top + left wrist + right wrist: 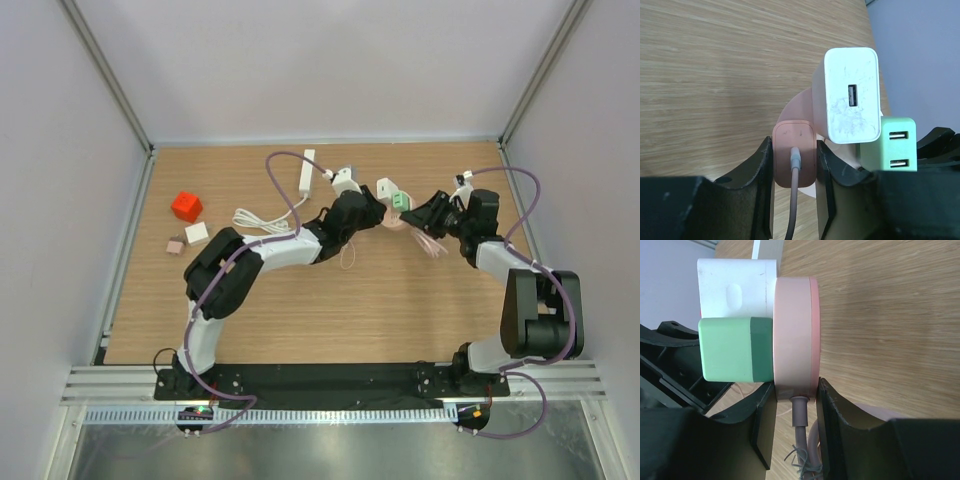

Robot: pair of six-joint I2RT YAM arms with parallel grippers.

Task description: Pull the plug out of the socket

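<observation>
The pink plug (790,137) sits in the face of the round pink socket (792,330), lifted above the table (300,310) near the middle of its far edge. The left gripper (794,159) is closed to the plug's width, one finger pressed on each side. The plug's cable (792,210) runs back between the fingers. The right gripper (796,392) clamps the socket's rim from the opposite side, narrowed to the disc's thickness.

A white plug (851,95) and a green plug (888,145) sit in the same socket face, just beside the pink one. The green one is close to the left gripper's right finger.

The two grippers meet nose to nose. Bare wood lies open toward the near edge behind both arms, while the far edge is near. A power strip (307,172) lies close behind the left arm at the far edge. A red cube (186,206) rests well apart toward the far left corner.

The left wrist view shows the plug faces, their USB ports and the hold on the pink plug. The right wrist view hides that plug behind the disc but shows the socket edge-on and the cable stub at its rim. Only the top view shows all the table edges.
</observation>
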